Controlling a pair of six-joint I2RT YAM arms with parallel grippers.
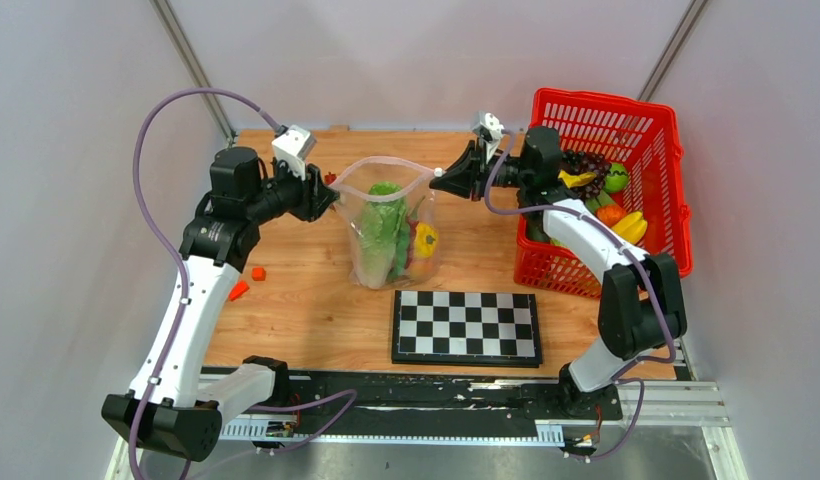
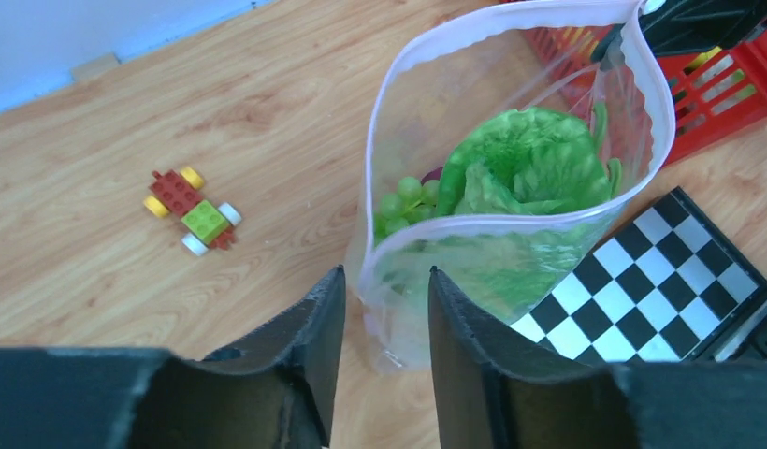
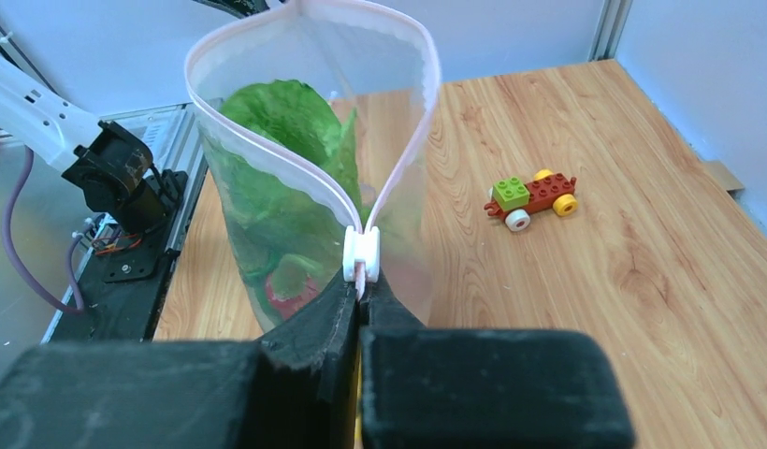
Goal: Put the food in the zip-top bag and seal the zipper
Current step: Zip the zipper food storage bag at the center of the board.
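A wooden table top (image 1: pixel 306 330) with light-brown grain fills the middle of the cell. Plain pale lilac-grey walls close it in: a back wall (image 1: pixel 426 50), a left wall (image 1: pixel 66 200) and a right wall (image 1: pixel 766 150). Slim metal struts (image 1: pixel 191 65) slant up the two far corners. Along the near edge lie a black mounting plate (image 1: pixel 436 395) and a ribbed aluminium rail (image 1: pixel 676 400). The light is soft and even, shadows faint.
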